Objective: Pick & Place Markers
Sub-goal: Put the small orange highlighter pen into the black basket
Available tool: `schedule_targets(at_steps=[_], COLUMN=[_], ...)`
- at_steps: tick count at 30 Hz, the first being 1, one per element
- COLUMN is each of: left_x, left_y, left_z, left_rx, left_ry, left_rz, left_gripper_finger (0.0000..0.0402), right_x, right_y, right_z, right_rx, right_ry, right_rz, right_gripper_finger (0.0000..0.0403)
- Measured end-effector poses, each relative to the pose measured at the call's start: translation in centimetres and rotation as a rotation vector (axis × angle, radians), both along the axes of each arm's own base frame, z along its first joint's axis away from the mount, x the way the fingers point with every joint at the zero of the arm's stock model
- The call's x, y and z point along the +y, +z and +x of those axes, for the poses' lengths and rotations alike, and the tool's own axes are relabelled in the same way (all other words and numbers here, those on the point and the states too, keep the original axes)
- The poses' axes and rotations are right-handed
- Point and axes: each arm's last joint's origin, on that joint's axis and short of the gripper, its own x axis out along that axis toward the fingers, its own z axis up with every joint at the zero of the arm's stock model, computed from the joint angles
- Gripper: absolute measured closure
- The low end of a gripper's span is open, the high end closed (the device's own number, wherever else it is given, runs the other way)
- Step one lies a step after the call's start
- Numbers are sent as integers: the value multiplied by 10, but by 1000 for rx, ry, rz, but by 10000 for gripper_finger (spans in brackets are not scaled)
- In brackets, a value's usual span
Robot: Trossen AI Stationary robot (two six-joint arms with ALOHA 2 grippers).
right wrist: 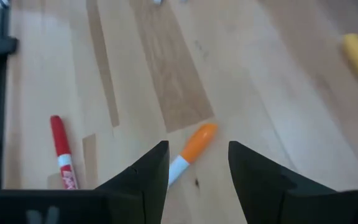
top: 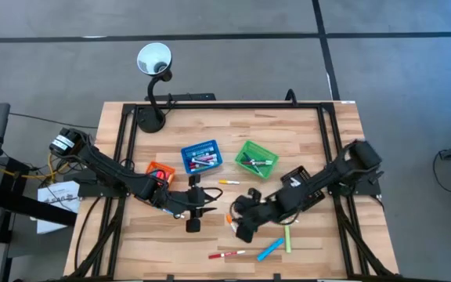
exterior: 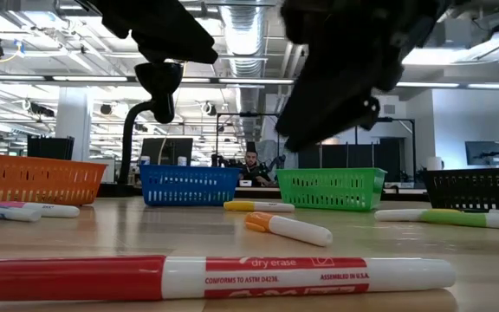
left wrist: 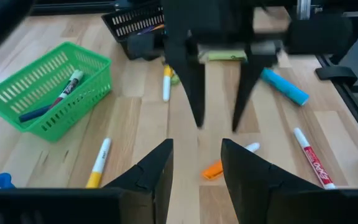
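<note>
An orange-capped white marker point(right wrist: 191, 149) lies flat on the wooden table point(top: 319, 133), near its middle. My right gripper point(right wrist: 199, 167) hovers open just above it, slanting down, with a finger on each side of the marker and touching nothing. My left gripper point(left wrist: 196, 163) is open and empty a little to the left, pointing at the same marker point(left wrist: 222, 167). Other markers lie loose: a yellow-capped one point(top: 229, 182), a red one point(top: 227, 254), a blue one point(top: 270, 249) and a green one point(top: 287, 239). More markers lie in the blue basket point(top: 200, 155) and the green basket point(top: 255, 158).
An orange basket point(top: 159, 171) stands left of the blue one, and a black basket point(left wrist: 135, 22) sits under the right arm. A lamp point(top: 154, 59) stands at the far left corner. The red marker point(exterior: 215, 277) lies close to the near edge.
</note>
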Motion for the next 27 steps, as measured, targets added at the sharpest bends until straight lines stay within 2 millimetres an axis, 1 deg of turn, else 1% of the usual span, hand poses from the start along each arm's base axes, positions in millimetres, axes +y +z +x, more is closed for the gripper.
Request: schedule_targets(at_steps=[6, 8, 10, 15, 18, 20, 25, 27], left_x=[0, 0, 1, 1, 2, 2, 2, 2], left_y=[0, 0, 0, -2, -3, -4, -4, -4], left_z=[0, 0, 0, -1, -2, -2, -2, -2], left_rx=[0, 0, 3, 27, 35, 40, 45, 45], left_ry=[3, 3, 3, 3, 3, 3, 4, 4], left_rz=[1, 1, 3, 16, 20, 22, 25, 25], left_gripper_finger=[271, 271, 271, 271, 271, 271, 271, 271], right_x=[9, 10, 11, 14, 16, 16, 16, 16], right_y=[-17, -21, -29, -37, -40, -45, -47, -43], right_z=[25, 33, 37, 53, 57, 57, 57, 57], right_rx=[145, 175, 226, 241, 245, 257, 267, 262], right_ry=[40, 29, 12, -19, -8, 6, 22, 32], right_rz=[-91, -114, -145, -101, -114, -130, -136, -135], right_gripper_finger=[246, 246, 246, 250, 255, 259, 273, 279])
